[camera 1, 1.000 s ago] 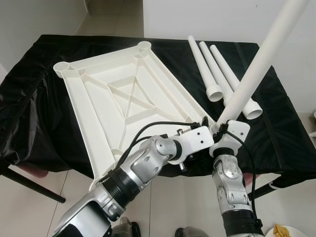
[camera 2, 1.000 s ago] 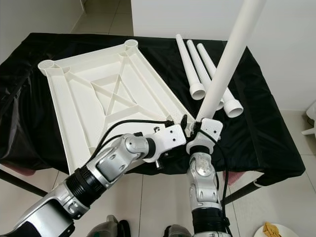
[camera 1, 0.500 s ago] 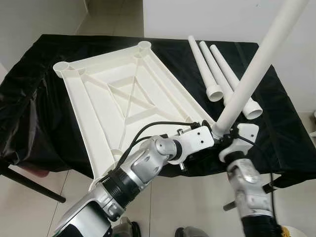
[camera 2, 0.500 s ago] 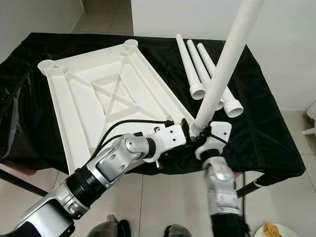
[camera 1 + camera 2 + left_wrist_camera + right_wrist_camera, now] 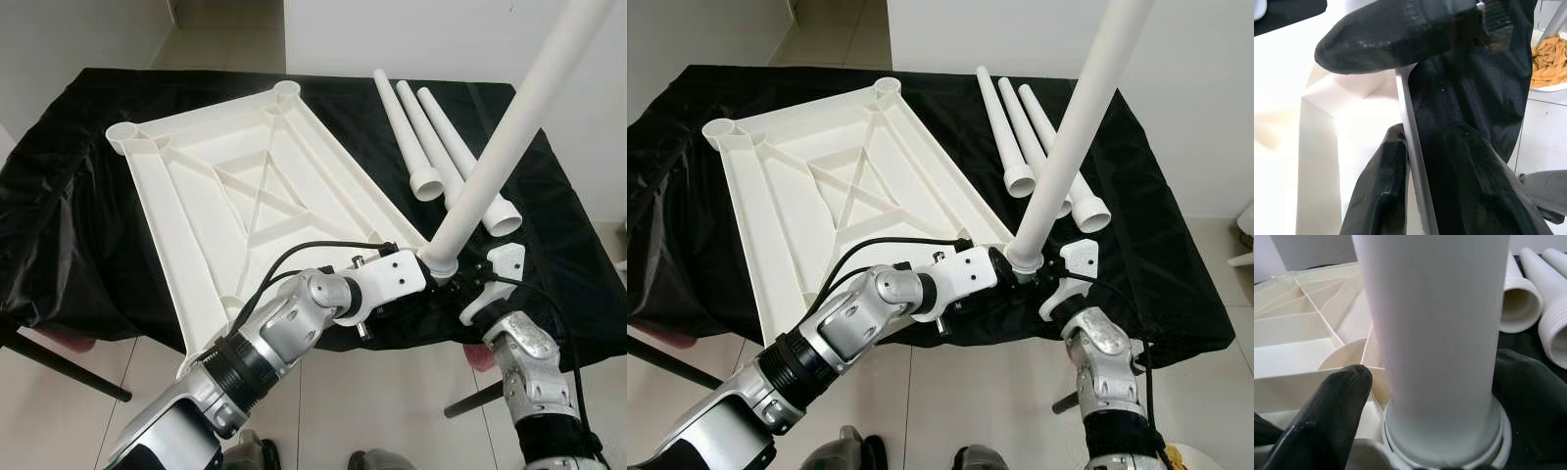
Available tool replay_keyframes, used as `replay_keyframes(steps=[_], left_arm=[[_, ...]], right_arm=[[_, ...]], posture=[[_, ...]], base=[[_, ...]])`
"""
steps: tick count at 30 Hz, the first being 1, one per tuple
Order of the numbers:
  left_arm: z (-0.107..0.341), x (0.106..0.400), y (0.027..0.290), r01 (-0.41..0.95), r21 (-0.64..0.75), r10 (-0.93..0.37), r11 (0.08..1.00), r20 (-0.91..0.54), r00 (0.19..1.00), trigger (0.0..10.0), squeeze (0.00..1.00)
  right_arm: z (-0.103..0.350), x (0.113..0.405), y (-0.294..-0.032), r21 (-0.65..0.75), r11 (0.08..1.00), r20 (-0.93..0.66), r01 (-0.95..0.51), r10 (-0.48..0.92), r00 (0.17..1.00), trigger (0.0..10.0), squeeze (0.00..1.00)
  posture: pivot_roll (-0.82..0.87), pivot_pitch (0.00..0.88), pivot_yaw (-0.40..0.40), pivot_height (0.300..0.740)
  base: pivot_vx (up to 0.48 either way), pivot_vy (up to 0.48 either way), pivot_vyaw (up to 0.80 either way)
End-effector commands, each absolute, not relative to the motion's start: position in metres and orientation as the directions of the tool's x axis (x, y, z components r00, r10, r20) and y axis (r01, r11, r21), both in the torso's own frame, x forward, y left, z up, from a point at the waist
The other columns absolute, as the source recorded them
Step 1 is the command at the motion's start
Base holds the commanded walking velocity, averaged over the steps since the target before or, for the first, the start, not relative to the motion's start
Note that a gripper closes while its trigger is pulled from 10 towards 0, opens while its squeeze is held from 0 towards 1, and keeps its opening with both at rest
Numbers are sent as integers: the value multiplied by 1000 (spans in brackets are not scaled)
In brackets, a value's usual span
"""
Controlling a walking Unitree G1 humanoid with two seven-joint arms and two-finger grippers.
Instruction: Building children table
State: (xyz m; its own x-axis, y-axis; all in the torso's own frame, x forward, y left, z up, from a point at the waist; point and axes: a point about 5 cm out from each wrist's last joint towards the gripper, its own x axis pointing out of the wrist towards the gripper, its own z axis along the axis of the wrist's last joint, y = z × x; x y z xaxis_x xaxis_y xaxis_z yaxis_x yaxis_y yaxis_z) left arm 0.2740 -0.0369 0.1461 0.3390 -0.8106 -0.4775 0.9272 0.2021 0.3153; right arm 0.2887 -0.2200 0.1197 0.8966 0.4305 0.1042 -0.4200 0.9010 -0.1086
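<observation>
The right gripper (image 5: 1050, 266) swings out to the right, its fingers now spread around the standing leg (image 5: 1073, 137) in the tabletop's (image 5: 823, 196) near right socket; seated, I'd judge; left gripper (image 5: 991, 257) clamps that corner; three legs (image 5: 1004, 132) lie spare on the surface (image 5: 1156, 255) far right.

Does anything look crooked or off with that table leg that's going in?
No. The leg standing in the near corner socket of the upturned tabletop is upright and sitting square. The right hand brackets its base.
</observation>
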Motion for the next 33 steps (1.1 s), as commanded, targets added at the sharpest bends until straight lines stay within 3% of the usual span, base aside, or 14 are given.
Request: replay_keyframes(steps=[1,12,13,14,16,17,28,29,33], left_arm=[[143,264,-44,954,274,-833,119,-496,246,10000,0],[144,265,-44,954,275,-833,118,-495,246,10000,0],[144,265,-44,954,275,-833,118,-495,246,10000,0],[144,265,-44,954,275,-834,119,-495,246,10000,0],[144,265,-44,954,275,-834,119,-495,246,10000,0],[144,265,-44,954,275,-833,118,-495,246,10000,0],[145,265,-45,954,275,-835,119,-493,246,10000,0],[145,264,-45,954,274,-835,119,-493,246,10000,0],[144,264,-44,954,274,-834,119,-493,246,10000,0]], right_arm=[[111,289,-227,-93,902,65,-423,429,901,10000,0],[106,299,-247,-118,895,38,-429,436,899,10000,0],[105,300,-249,-132,887,25,-442,448,894,3373,0],[105,300,-250,-134,888,21,-439,446,895,2549,0],[105,301,-251,-133,889,19,-437,443,896,2549,0],[103,300,-252,-113,885,17,-452,457,889,0,0],[100,298,-254,-115,876,11,-469,473,881,0,0],[99,298,-253,-113,883,2,-455,458,889,10000,0],[98,300,-252,-103,897,0,-429,431,902,10000,0]], posture=[[-68,87,60,740],[-66,86,64,740],[-65,86,63,740],[-65,87,61,740],[-65,87,61,740],[-65,87,61,740],[-67,89,59,740],[-68,90,58,740],[-67,91,56,740]], base=[[0,0,0],[0,0,0],[0,0,0],[0,0,0],[0,0,0],[0,0,0],[0,0,0],[0,0,0],[0,0,0]])
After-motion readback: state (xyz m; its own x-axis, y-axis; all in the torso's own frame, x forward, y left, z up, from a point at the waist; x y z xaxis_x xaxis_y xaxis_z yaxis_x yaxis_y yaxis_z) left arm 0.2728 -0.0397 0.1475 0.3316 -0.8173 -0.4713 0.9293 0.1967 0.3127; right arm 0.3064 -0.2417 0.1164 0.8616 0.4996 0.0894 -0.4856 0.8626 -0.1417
